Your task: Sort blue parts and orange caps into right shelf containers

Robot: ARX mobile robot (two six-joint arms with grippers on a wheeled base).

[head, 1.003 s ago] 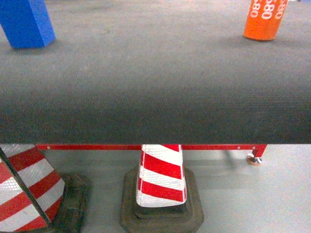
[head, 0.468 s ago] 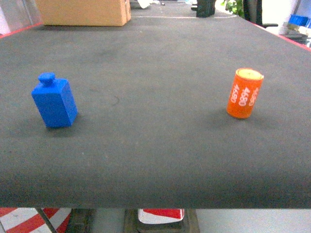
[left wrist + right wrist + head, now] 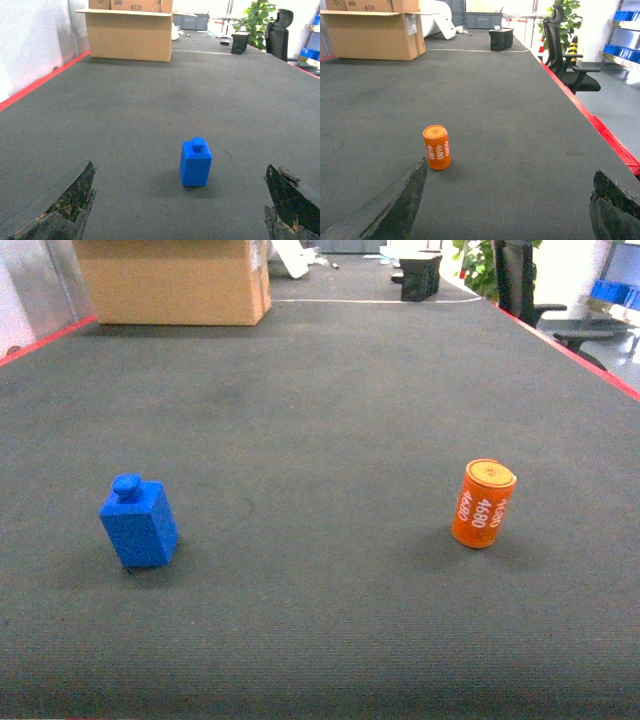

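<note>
Table [image 3: 330,420] surface is dark grey matting with a red edge. Blue part [image 3: 139,522], a block with a round knob on top, stands upright on the table, well to the left of the orange cap [image 3: 483,504]. The orange cap, a cylinder printed "4680", stands upright, well apart from the blue part. Cardboard box [image 3: 170,280] sits at the table's far end, beyond the blue part. Left gripper [image 3: 180,220] is spread wide; its worn fingers [image 3: 70,205] flank the blue part without contact, the part lying ahead of them. Right gripper [image 3: 507,215] is likewise spread wide, holding nothing; the orange cap stands just ahead of its left finger [image 3: 400,205]. Office chair [image 3: 567,60] stands off the table's right edge.
</note>
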